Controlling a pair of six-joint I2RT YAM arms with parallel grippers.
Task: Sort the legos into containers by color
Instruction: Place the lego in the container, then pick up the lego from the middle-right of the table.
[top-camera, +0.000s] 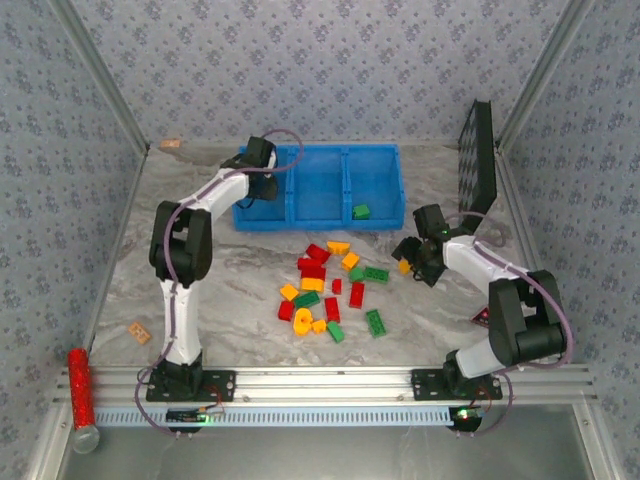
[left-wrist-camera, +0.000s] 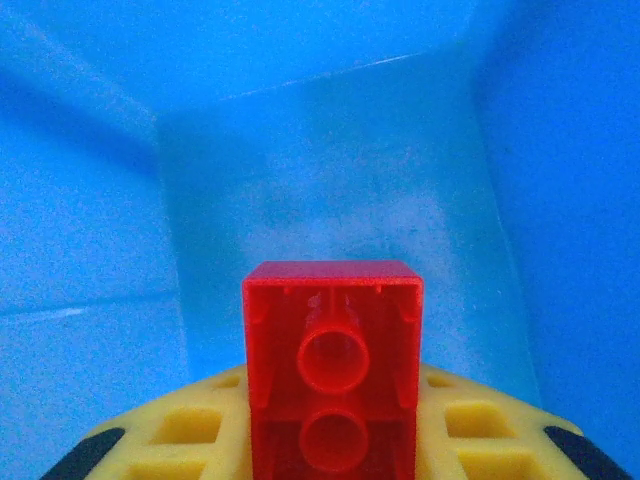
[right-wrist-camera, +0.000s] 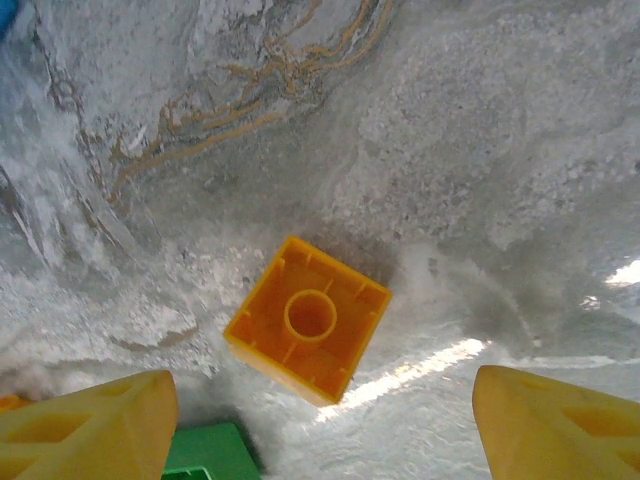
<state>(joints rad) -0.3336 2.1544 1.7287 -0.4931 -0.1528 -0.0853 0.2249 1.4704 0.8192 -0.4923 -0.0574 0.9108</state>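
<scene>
No legible text or numbers

My left gripper (top-camera: 262, 188) sits in the leftmost bin of the containers (top-camera: 318, 190), with a held brick (left-wrist-camera: 333, 365) between its fingers. A stray brick (top-camera: 361, 211) lies in the rightmost bin. The legos (top-camera: 325, 285) lie before the containers. My right gripper (top-camera: 408, 260) is to their right, above an upturned brick (right-wrist-camera: 308, 318) seemingly on the table (top-camera: 230, 290).

About 20 legos (top-camera: 332, 308), 3 joined containers (top-camera: 318, 222), 2 arms (top-camera: 180, 245).
</scene>
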